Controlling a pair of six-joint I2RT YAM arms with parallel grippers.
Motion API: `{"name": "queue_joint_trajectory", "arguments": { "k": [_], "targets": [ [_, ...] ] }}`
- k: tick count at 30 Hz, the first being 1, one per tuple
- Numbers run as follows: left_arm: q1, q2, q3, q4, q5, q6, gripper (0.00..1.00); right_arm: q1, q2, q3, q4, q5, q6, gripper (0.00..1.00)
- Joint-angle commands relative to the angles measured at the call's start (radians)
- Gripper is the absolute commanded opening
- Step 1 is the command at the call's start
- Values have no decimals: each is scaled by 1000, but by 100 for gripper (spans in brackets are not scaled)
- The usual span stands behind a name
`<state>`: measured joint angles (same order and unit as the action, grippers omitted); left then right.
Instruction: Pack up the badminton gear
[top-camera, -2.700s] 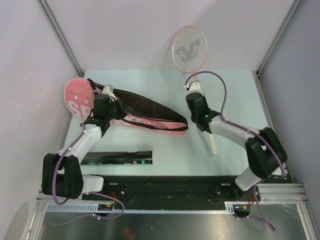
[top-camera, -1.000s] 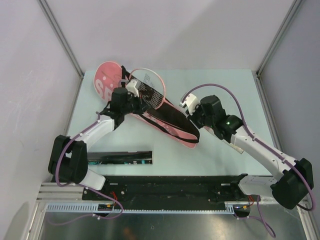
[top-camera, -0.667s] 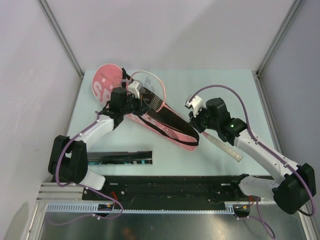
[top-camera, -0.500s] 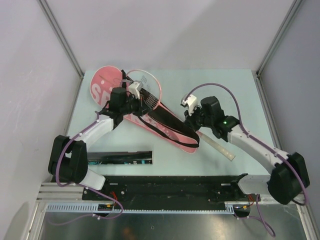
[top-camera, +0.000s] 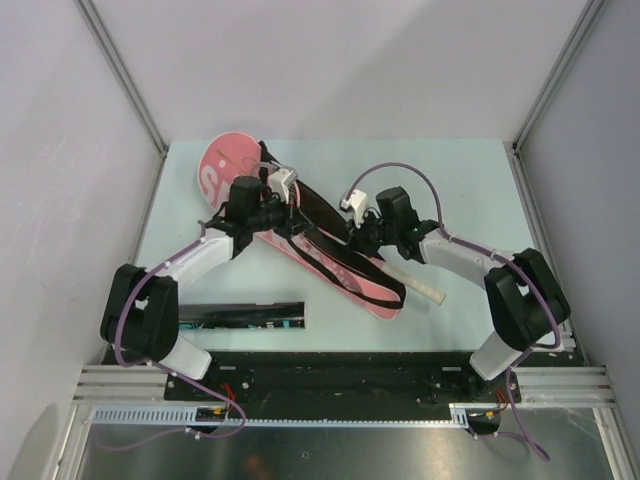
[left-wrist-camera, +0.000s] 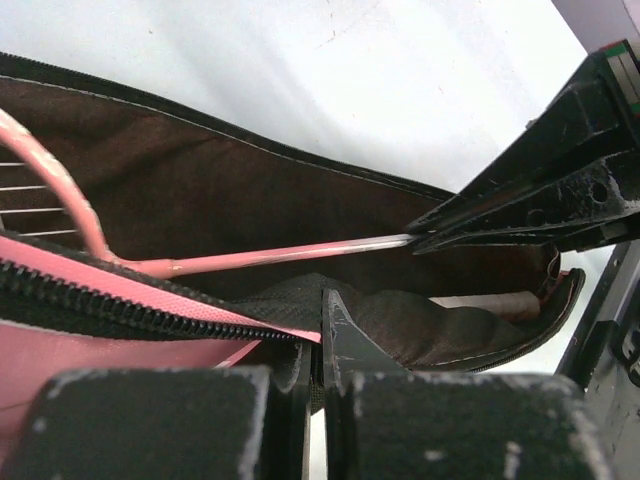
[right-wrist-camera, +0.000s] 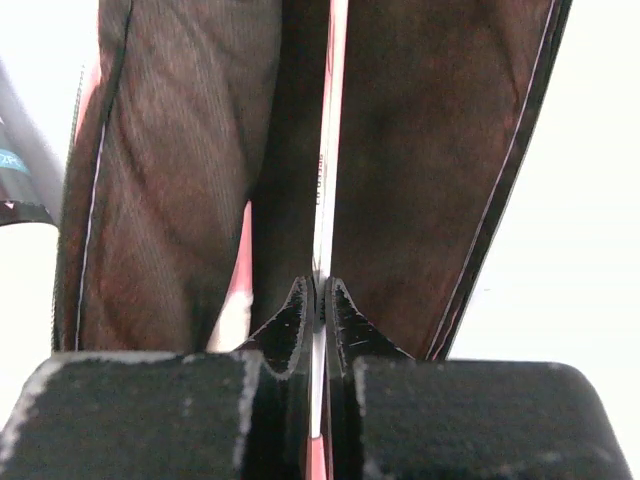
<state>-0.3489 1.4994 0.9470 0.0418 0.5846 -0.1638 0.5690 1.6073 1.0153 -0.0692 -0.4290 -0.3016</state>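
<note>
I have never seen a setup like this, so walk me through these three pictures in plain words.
A robot's left arm and right arm stand at a table. One picture looks down from above; the other two come from cameras on the wrists. A pink bag lies open on the table, a black tube nearer the arms. The left gripper is shut on the bag's zipper edge. The right gripper is shut on the shaft of a racket, its head inside the bag.

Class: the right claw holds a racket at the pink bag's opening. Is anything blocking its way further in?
Nothing visible does. The left claw pinches the zipper edge of the bag, so its mouth gapes; the racket has its head on bare lining inside, its shaft in the right claw.
</note>
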Motion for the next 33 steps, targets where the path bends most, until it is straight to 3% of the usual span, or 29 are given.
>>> {"name": "queue_joint_trajectory", "arguments": {
  "k": [1, 4, 15, 19, 25, 33],
  "targets": [
    [-38, 21, 78, 84, 44, 63, 0, 2, 31, 71, 129, -85, -24, 0],
    [-68, 36, 91, 84, 44, 56, 0, 15, 83, 123, 201, -96, 28, 0],
    [-145, 2, 92, 107, 41, 26, 0, 155, 266, 272, 405, 191, 238, 0],
    [-145, -11, 72, 109, -8, 36, 0, 177, 221, 289, 306, 303, 298, 0],
    [-145, 12, 56, 125, -52, 30, 0, 171, 68, 339, 112, 354, 297, 0],
    [-148, -19, 47, 179, -29, -28, 0, 215, 120, 371, 78, 473, 415, 0]
  ]
}}
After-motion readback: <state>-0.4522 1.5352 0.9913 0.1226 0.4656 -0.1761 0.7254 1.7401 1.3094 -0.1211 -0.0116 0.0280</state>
